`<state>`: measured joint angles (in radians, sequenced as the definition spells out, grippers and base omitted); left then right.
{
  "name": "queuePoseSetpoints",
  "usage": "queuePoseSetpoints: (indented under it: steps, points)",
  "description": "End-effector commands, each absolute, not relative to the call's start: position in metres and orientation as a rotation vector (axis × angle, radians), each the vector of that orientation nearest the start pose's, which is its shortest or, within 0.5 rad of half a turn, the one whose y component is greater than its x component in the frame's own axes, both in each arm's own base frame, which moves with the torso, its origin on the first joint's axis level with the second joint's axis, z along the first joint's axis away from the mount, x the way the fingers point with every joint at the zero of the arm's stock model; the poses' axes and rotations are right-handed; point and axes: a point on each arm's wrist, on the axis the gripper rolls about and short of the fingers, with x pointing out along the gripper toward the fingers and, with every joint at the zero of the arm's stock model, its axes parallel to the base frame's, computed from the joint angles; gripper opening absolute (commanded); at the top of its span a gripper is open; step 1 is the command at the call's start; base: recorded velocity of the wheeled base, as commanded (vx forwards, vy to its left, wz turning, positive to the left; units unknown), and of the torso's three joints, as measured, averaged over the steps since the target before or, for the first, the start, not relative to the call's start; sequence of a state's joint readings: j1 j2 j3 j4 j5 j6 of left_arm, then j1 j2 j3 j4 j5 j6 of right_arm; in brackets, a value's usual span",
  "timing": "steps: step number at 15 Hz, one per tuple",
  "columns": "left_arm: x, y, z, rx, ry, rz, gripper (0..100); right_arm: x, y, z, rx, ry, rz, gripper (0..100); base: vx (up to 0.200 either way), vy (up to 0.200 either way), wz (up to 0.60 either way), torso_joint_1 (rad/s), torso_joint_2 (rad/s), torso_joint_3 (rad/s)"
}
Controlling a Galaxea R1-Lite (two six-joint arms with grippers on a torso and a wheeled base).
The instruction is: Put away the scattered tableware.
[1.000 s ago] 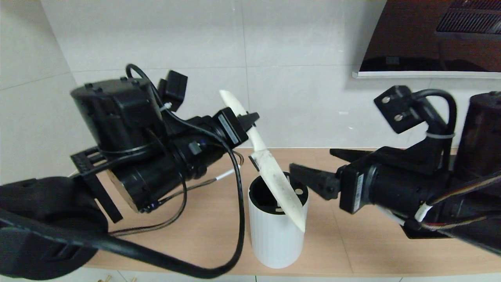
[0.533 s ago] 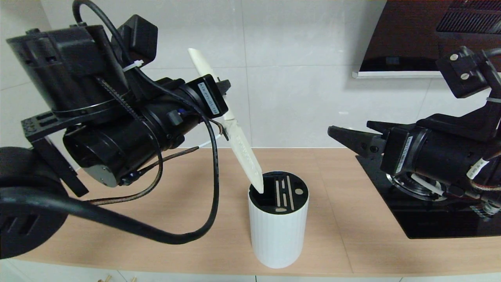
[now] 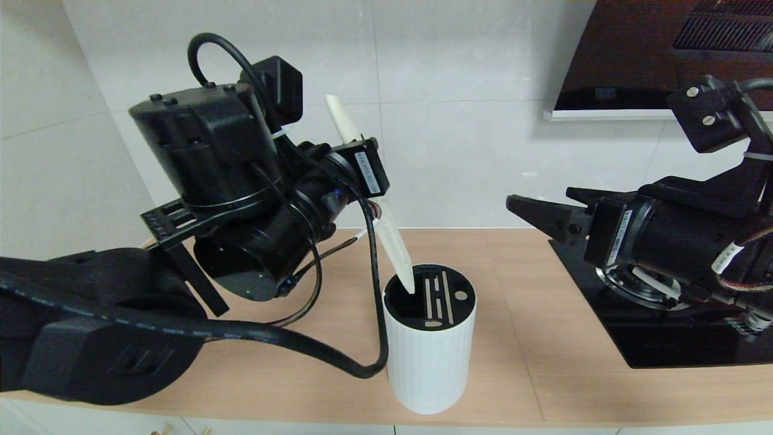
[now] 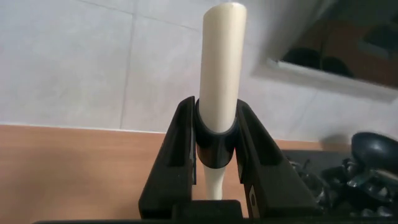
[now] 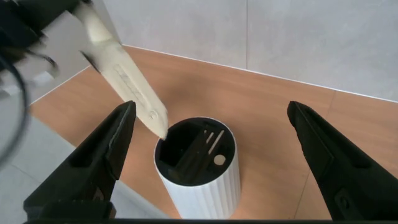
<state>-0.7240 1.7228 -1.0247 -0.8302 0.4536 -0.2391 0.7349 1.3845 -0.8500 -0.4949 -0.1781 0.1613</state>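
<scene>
White ribbed holder: upright on wooden counter. Cream knife: tilted, blade tip just above the holder's large opening, handle rising up and to the left. Left gripper: clenched on knife handle, above and left of holder. Right gripper: fingers spread, grasping nothing, right of holder, higher than its top.

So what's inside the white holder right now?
Nothing visible yet: the tip of the knife is just above the large opening of the white holder; narrow slots look empty; deeper inside is hidden.
</scene>
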Motion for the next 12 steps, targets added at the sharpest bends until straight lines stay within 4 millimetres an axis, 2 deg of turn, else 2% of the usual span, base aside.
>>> queuePoseSetpoints:
  steps: [1, 12]
  points:
    - [0.260, -0.218, 0.236, -0.278, -0.033, -0.280, 0, 0.180, 0.157, 0.264, 0.134, 0.092, 0.551, 100, 0.000, 0.000, 0.00, 0.000, 0.00, 0.000]
    - [0.267, -0.242, 0.204, -0.241, 0.022, -0.287, 0, 0.181, 0.158, 0.262, 0.131, 0.098, 0.551, 100, 0.000, 0.000, 0.00, 0.000, 0.00, 0.000]
